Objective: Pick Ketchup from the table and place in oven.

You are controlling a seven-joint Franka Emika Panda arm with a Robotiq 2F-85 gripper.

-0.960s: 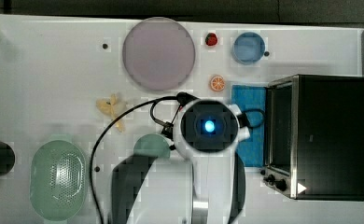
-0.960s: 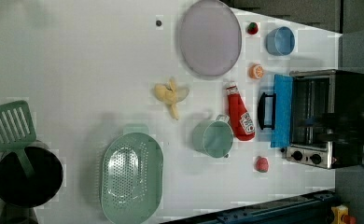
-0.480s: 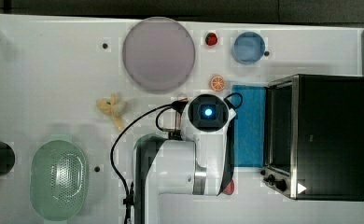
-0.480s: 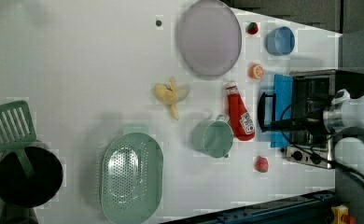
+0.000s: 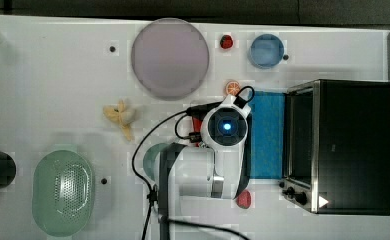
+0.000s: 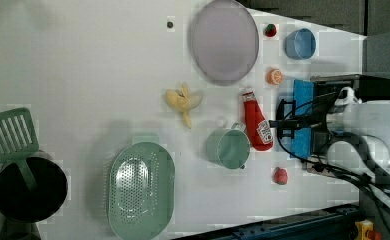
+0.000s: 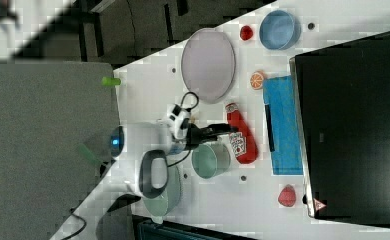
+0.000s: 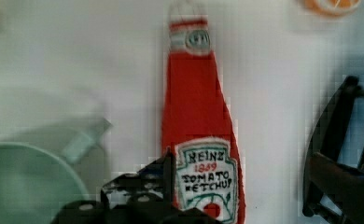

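Note:
The Ketchup (image 6: pixel 257 122) is a red squeeze bottle lying flat on the white table (image 5: pixel 58 75), between a green mug and the oven's lowered door. In the wrist view the Ketchup (image 8: pixel 199 116) lies lengthwise with its white cap far from the camera. My gripper (image 8: pixel 236 186) hangs open just above its label end, one finger on each side. In the right view the gripper (image 7: pixel 218 131) sits beside the Ketchup (image 7: pixel 240 132). The black oven (image 5: pixel 343 145) stands at the top view's right, with its blue door panel (image 5: pixel 265 135) folded down flat.
A green mug (image 6: pixel 228 148) lies close beside the bottle. A reddish fruit (image 5: pixel 243 199) and an orange slice (image 5: pixel 232 88) lie near the oven door. Farther off are a banana (image 5: pixel 120 115), purple plate (image 5: pixel 169 57), blue bowl (image 5: pixel 266 50), strawberry (image 5: pixel 226 41) and green colander (image 5: pixel 63 192).
The arm has swung around and reached in from the left view's right, bringing the gripper down over the Ketchup. The fingers have stayed open. The bottle has not moved.

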